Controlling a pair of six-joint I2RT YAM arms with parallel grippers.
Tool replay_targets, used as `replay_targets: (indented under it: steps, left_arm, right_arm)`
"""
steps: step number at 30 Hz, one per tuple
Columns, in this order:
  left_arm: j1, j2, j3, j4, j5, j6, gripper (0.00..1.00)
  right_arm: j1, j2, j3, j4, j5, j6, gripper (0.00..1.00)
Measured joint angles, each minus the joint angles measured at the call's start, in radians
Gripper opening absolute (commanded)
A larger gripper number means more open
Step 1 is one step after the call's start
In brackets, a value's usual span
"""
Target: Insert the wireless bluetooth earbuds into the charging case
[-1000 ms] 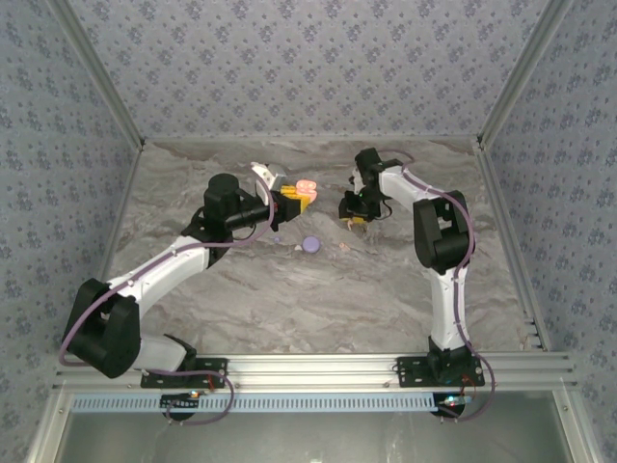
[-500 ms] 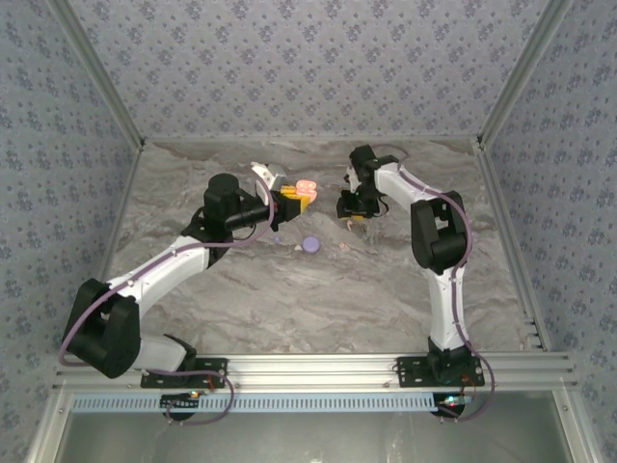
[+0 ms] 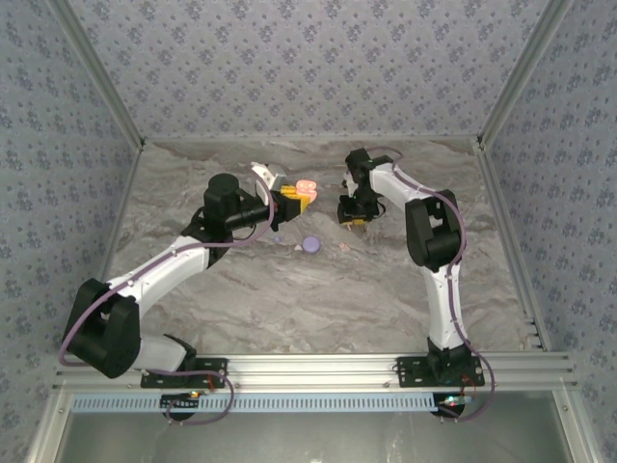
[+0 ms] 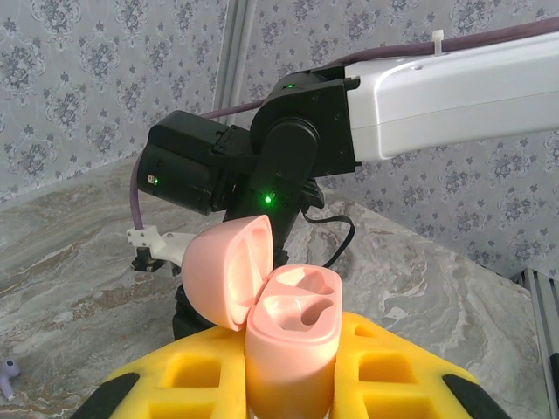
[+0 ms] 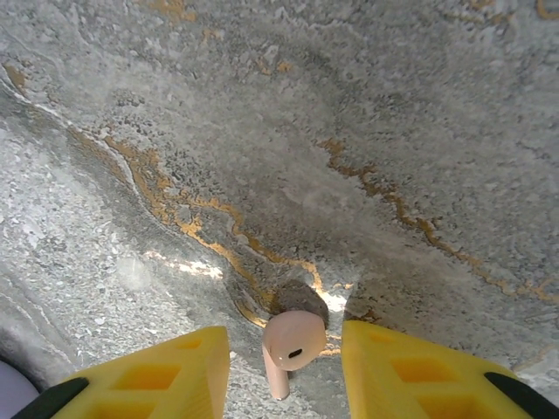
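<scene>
tabletop: earbud between part-open right jaws; left jaws grip case

count — pink earbud 1 | lilac earbud 1 | charging case 1 | lilac disc 1

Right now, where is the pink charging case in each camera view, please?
Top external: the charging case is upper centre, held by the left gripper.
Left wrist: charging case bottom centre, lid open.
Right wrist: a pink earbud against the marble table.
Shared landmark: the marble table.
</scene>
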Motion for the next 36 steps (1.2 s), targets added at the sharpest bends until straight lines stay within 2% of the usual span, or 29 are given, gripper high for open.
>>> replay_targets:
  steps: [36]
  left_arm:
    - [0.0,0.0,0.0,-0.003,0.0,0.0,0.1]
  right_arm:
    - [0.021,0.053,0.083,-0.054,0.063,0.001,0.33]
